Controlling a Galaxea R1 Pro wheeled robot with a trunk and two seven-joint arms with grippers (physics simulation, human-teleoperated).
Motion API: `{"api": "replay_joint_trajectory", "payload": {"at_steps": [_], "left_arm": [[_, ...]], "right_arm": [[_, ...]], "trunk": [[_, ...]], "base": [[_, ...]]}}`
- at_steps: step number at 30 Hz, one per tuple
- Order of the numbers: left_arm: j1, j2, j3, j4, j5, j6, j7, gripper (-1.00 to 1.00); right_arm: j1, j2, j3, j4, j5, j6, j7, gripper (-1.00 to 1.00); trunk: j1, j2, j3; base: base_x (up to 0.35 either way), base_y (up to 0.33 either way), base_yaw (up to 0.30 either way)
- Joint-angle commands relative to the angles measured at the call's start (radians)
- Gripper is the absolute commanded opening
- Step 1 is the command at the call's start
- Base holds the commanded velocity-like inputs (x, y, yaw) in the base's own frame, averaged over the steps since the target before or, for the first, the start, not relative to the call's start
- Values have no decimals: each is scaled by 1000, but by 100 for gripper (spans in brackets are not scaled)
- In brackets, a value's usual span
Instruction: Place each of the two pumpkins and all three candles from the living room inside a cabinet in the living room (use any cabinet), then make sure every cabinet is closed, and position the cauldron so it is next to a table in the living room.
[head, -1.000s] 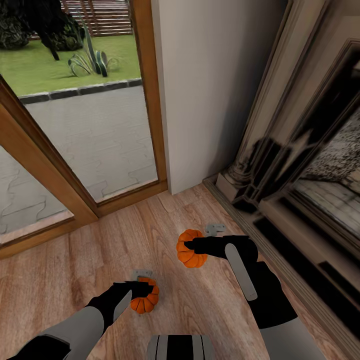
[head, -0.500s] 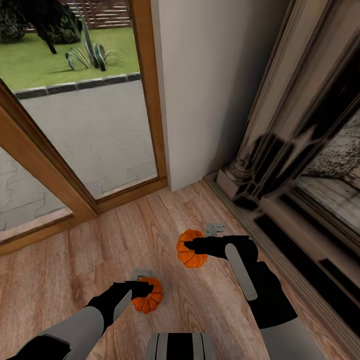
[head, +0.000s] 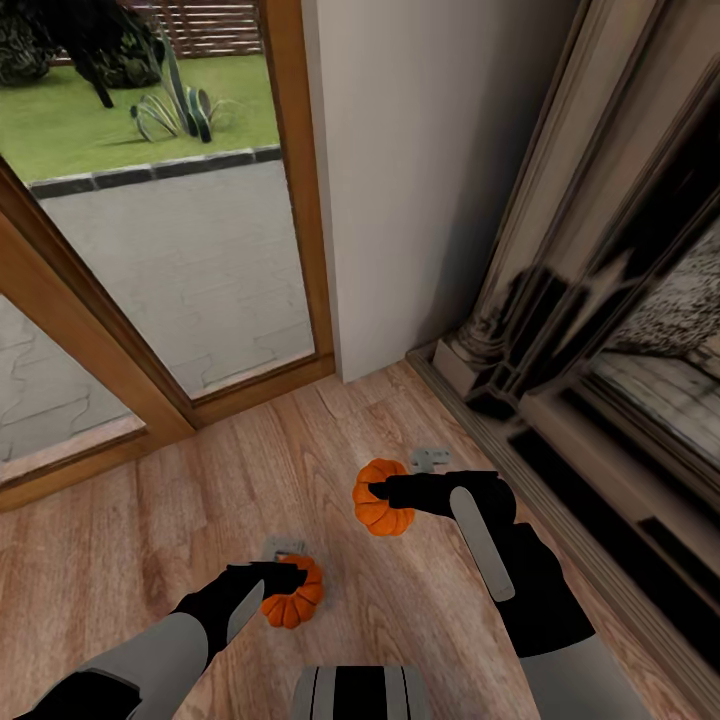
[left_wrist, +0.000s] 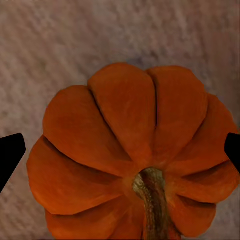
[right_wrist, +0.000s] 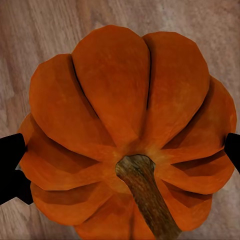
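Both arms reach forward over a wooden floor, each holding a small ribbed orange pumpkin. My left gripper (head: 290, 585) is shut on one pumpkin (head: 294, 597), low at centre left. My right gripper (head: 385, 500) is shut on the other pumpkin (head: 381, 509), a little farther ahead. In the left wrist view its pumpkin (left_wrist: 130, 155) sits stem toward the camera between two black fingertips (left_wrist: 10, 155). The right wrist view shows the same for the other pumpkin (right_wrist: 130, 125), with fingertips (right_wrist: 11, 167) pressed against its sides. Candles, cabinet and cauldron are out of view.
A glass door with a brown wooden frame (head: 300, 200) stands ahead on the left, giving onto paving and lawn. A white wall section (head: 420, 170) is straight ahead. A dark ornate fireplace surround (head: 600, 330) runs along the right, with its base edging the floor.
The view has shifted slightly downward since a second ago, showing a camera move. The left pumpkin has turned a little in the gripper. Both arms hold about the same pose.
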Motion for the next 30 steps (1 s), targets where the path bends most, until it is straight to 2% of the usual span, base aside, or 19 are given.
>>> {"api": "replay_joint_trajectory", "payload": {"at_steps": [1, 30], "left_arm": [[0, 1, -7, -2, 10, 4, 0, 100], [0, 1, -7, -2, 5, 4, -2, 100]], "right_arm": [[-1, 0, 0, -1, -12, 3, -8, -100], [-1, 0, -1, 2, -12, 3, -8, -100]], "trunk": [[0, 0, -1], [0, 0, -1]], "base": [[0, 0, 0], [-21, -22, 0]]}}
